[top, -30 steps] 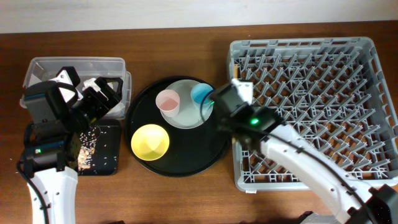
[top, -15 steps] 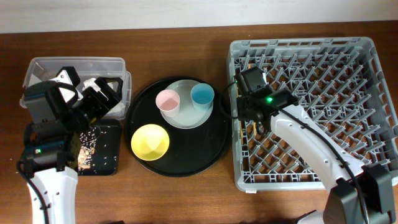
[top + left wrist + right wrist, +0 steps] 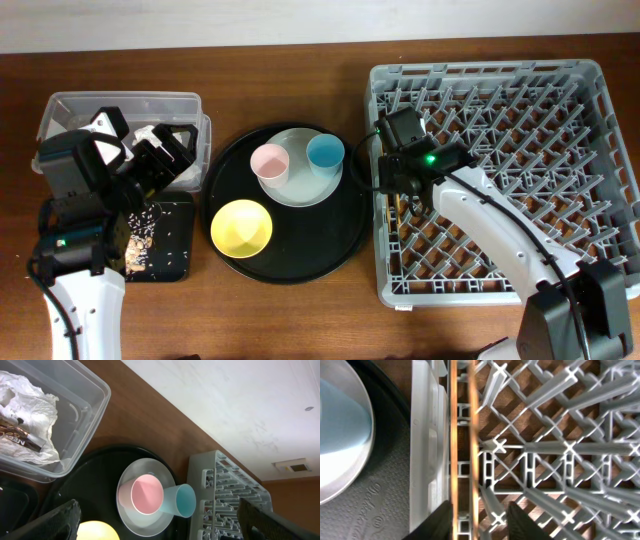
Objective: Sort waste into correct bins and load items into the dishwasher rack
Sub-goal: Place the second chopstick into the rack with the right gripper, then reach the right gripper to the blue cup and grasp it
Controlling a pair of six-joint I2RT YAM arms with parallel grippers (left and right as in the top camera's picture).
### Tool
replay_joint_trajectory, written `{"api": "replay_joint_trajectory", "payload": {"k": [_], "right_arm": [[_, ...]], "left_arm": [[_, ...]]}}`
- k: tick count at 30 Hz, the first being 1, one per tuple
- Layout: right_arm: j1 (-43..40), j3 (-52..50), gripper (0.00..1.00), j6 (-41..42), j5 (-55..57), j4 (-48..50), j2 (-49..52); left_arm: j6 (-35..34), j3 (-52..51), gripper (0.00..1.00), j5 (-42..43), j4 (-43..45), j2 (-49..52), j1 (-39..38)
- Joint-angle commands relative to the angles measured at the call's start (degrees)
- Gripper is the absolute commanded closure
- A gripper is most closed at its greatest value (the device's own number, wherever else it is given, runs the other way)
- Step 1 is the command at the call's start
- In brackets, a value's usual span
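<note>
My right gripper point(image 3: 393, 188) hangs over the left edge of the grey dishwasher rack point(image 3: 520, 120). Its fingers point(image 3: 440, 522) stand apart, and the two wooden chopsticks point(image 3: 453, 435) lie between them along the rack's left wall, unclamped. My left gripper point(image 3: 165, 158) is wide open and empty above the clear tub point(image 3: 120, 103), which holds the white napkin point(image 3: 30, 407) and the foil wrapper point(image 3: 17, 437). The pink cup point(image 3: 270, 163) and the blue cup point(image 3: 325, 153) stand on the pale plate point(image 3: 300, 188). The yellow bowl point(image 3: 241, 227) sits beside them.
Plate, cups and bowl rest on a large round black tray point(image 3: 300, 262) between the bins and the rack. The shallow black rectangular tray point(image 3: 170, 255) below the tub holds food scraps with rice point(image 3: 140, 235). The rack's upright pegs surround my right gripper.
My right arm swung from over the round black tray to the rack's left edge, then held nearly still. The left arm has not moved.
</note>
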Motion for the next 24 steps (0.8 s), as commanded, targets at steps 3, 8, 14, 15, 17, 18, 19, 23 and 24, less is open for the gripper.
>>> {"api": "replay_joint_trajectory", "payload": {"k": [3, 8, 14, 15, 17, 18, 19, 23, 24], "right_arm": [[-0.11, 0.31, 0.51, 0.33, -0.61, -0.76, -0.39], [-0.11, 7.8, 0.71, -12.31, -19.32, -1.77, -2.99], [-0.09, 22.45, 0.77, -15.65, -27.12, -5.92, 0.28], [-0.11, 24.68, 0.76, -16.7, -27.52, -6.8, 1.53], [-0.02, 28.87, 0.72, -18.82, -29.75, -7.89, 4.76], [0.28, 30.47, 0.7, -20.02, -30.93, -7.91, 6.67], [0.79, 31.45, 0.69, -20.57, -30.93, -7.63, 8.35], [4.22, 31.65, 0.69, -23.65, -29.73, -5.46, 13.7], [5.38, 31.65, 0.69, -23.65, -27.5, -4.76, 15.47]], "left_arm": [[1.36, 0.79, 0.01, -0.24, 0.09, -0.31, 0.28], [1.36, 0.79, 0.01, -0.24, 0.09, -0.31, 0.28], [1.36, 0.79, 0.01, -0.26, 0.09, -0.31, 0.28], [1.36, 0.79, 0.01, -0.24, 0.09, -0.31, 0.28], [1.36, 0.79, 0.01, -0.24, 0.09, -0.31, 0.28], [1.36, 0.79, 0.01, -0.24, 0.09, -0.28, 0.28], [1.36, 0.79, 0.01, -0.24, 0.09, -0.31, 0.28], [1.36, 0.79, 0.01, -0.26, 0.09, -0.31, 0.28], [1.36, 0.79, 0.01, -0.24, 0.09, -0.31, 0.28]]}}
